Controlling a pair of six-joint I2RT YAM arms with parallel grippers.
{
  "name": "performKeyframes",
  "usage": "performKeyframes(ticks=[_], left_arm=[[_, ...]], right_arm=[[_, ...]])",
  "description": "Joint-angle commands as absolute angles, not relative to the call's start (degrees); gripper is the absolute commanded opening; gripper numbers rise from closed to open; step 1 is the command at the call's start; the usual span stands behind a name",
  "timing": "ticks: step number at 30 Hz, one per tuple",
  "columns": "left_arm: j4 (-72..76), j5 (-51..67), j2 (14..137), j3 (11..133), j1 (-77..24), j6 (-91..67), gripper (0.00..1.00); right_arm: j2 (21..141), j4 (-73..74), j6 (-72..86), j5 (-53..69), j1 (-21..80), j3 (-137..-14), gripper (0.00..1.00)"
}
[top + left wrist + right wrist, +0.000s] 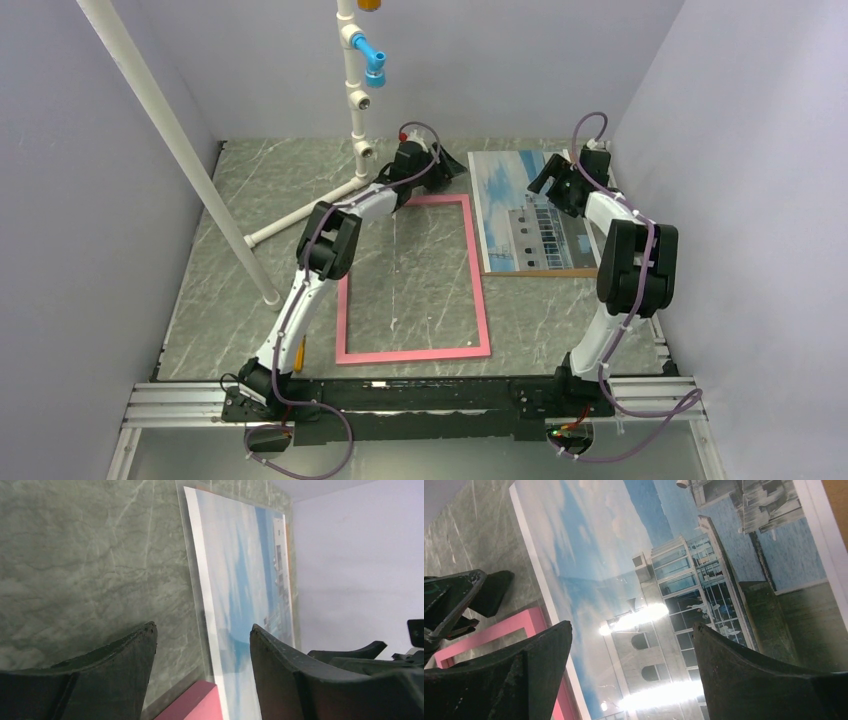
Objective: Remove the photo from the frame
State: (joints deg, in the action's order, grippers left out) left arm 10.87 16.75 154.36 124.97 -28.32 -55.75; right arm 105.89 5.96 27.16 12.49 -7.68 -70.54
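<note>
The pink frame lies flat and empty in the middle of the table. The photo, a building against blue sky, lies flat to its right on a brown backing board, under a clear glossy sheet. My left gripper is open and empty at the frame's far right corner, by the photo's left edge. In the left wrist view it straddles the frame corner and the photo. My right gripper is open and empty just over the photo; in its own view the gripper hovers above the building.
A white pipe stand with a blue fitting rises at the back centre, and a slanted white pipe crosses the left side. Walls close in on three sides. The right wall is close to the photo's right edge.
</note>
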Motion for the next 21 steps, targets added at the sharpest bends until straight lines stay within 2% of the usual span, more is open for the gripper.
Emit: performKeyframes(ticks=[1,21], left_arm=[[15.16,15.57,156.74,127.1,-29.44,-62.96,0.71],[20.6,15.56,161.78,130.91,-31.66,-71.77,0.62]], right_arm=[[102.87,4.64,26.08,10.69,-7.74,-70.29,0.91],[99.3,4.39,24.87,9.12,-8.57,-68.21,0.91]])
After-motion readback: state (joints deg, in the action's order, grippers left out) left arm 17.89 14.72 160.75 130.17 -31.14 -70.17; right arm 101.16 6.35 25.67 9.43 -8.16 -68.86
